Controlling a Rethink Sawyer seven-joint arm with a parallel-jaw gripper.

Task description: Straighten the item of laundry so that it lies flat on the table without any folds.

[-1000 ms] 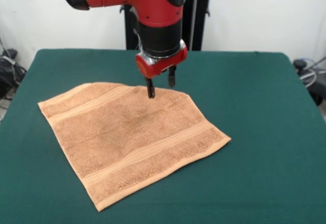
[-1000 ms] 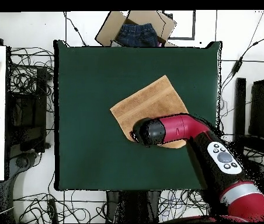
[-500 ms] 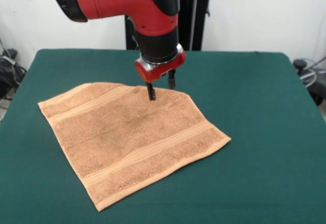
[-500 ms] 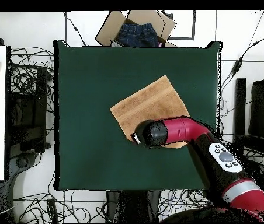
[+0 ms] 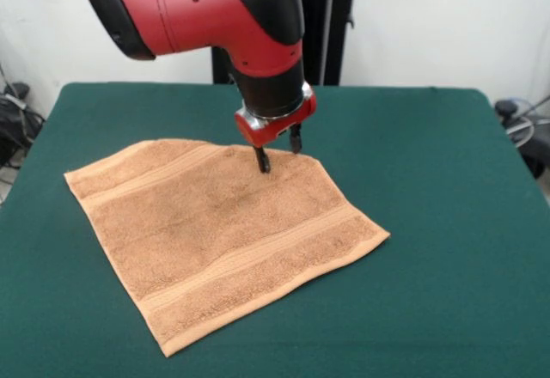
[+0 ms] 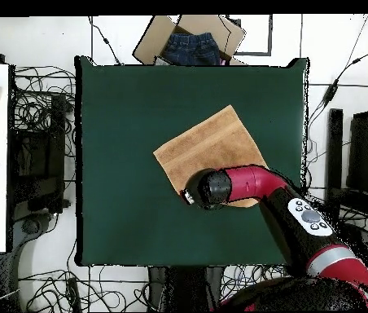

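Orange-tan terry towel (image 5: 225,232) lies spread left of centre on dark green felt table (image 5: 447,223), nearly flat; upper corner appears folded under. Red-black claw (image 5: 279,155), fingers parted, empty, hovers there.

Big glossy red shell on the arm (image 5: 198,9), rounded and thick, with black caps at its ends and a couple of small dark screw dots on the red casing. Below it a black cylindrical wrist section runs into a red collar with a thin silver ring. The gripper (image 5: 279,153) is small beside all that bulk: two short, thin black fingers (image 5: 263,160) under the red collar. From overhead the arm (image 6: 256,181) reads as a red tube with a black round end, then a grey panel (image 6: 310,218) carrying dark round buttons, and a pale silver band further back.
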